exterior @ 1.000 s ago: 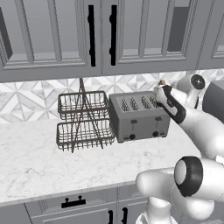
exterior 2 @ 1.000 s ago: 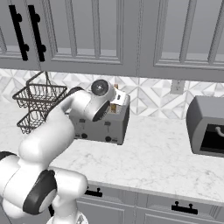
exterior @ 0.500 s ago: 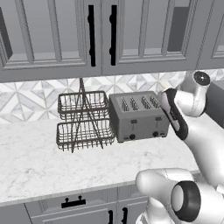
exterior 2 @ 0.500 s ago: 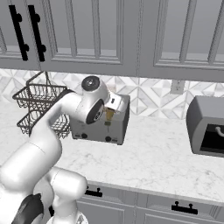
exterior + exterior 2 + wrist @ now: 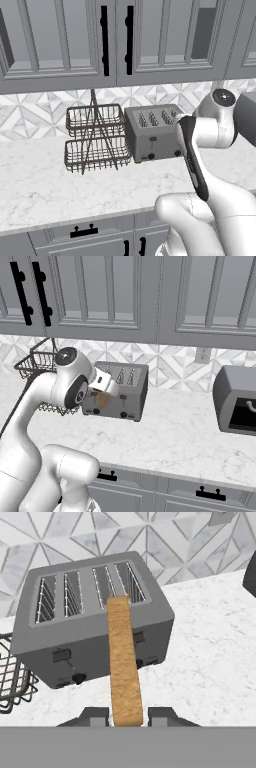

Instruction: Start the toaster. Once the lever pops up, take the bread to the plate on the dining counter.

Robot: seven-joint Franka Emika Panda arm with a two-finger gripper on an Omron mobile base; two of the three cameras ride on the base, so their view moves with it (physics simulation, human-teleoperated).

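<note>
On the marble worktop (image 5: 40,180) beneath grey wall cabinets (image 5: 115,40) stands the toaster (image 5: 152,131), a boxy brushed-metal unit with four top slots, just beside a two-tier dark wire basket rack (image 5: 95,137) on its left as the left base view shows it. Seen from the hand camera, the toaster (image 5: 95,622) has two small dark lever tabs on its front face, one at the left (image 5: 61,656) and one nearer the middle, partly hidden behind the bread (image 5: 124,667); a black round knob (image 5: 77,678) sits low on the same face. The bread is a tan slice seen edge-on, clamped between the two dark finger tips of the gripper (image 5: 128,716), its far end reaching up over the toaster's slots in that view. The jaws stand narrow, closed on the slice's two faces. From the right base view the gripper (image 5: 102,398) hangs in front of the toaster (image 5: 122,392) with the tan bread (image 5: 102,400) showing below the white hand. A dark grey appliance (image 5: 237,401) sits further right on the worktop, well apart from the toaster.
</note>
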